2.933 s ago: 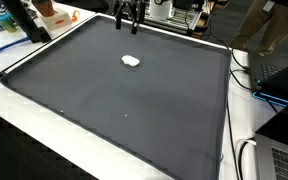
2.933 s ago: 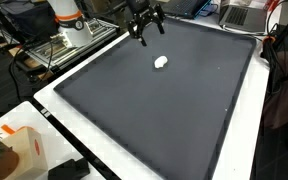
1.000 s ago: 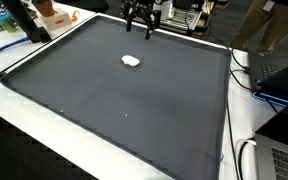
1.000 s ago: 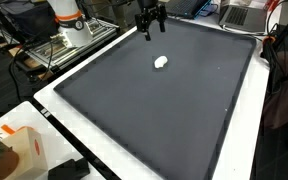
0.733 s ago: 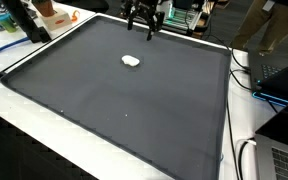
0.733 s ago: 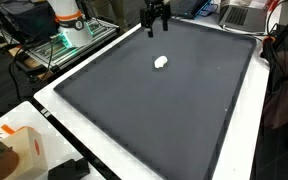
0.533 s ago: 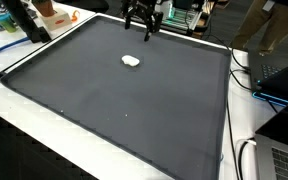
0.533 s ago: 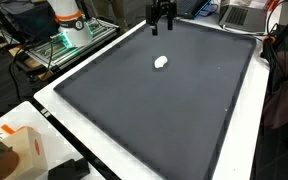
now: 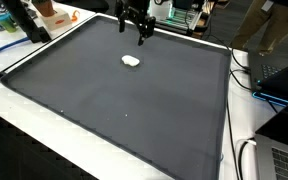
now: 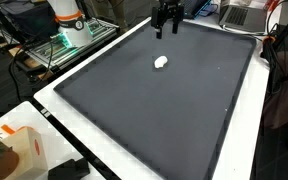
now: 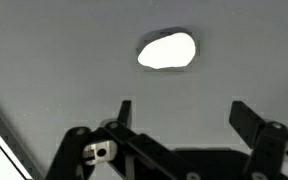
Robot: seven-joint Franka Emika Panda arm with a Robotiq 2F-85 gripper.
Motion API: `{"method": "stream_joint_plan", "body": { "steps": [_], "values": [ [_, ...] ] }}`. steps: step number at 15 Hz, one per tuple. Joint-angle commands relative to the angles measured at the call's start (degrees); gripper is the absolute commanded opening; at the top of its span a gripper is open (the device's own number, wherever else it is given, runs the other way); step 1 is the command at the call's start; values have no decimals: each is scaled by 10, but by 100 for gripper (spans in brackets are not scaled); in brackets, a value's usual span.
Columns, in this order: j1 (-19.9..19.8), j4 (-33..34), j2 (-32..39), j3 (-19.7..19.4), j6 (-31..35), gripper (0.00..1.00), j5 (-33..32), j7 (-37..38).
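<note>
1. At the far left in an exterior view, a pale cream box (image 9: 52, 12) is cut off by the frame. Any print on it is too small to read.
2. A white table (image 9: 24, 118) carries a flat, matte, dark grey mat (image 9: 124, 115), rectangular with a thin dark edge.
3. A small white lump (image 9: 131, 60), smooth and roundish, lies on the mat's far part. Its material is hard to make out, and the wrist view shows only a bright oval.
4. The black gripper (image 9: 134, 36) hangs above the mat just beyond the lump, clear of it, jaws spread wide and empty.
5. At the right, a laptop (image 9: 284, 72) is cropped by the frame.
</note>
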Motion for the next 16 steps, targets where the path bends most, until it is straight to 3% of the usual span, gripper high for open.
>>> {"method": "stream_joint_plan", "body": {
  "steps": [1, 10, 11, 16],
  "values": [
    [39, 31, -14, -38, -73, 100, 40, -49],
    [45, 222, 54, -63, -313, 100, 151, -271],
    [54, 178, 22, -64, -274, 100, 128, -240],
    [56, 206, 44, -70, -287, 100, 139, -244]
  ]
}}
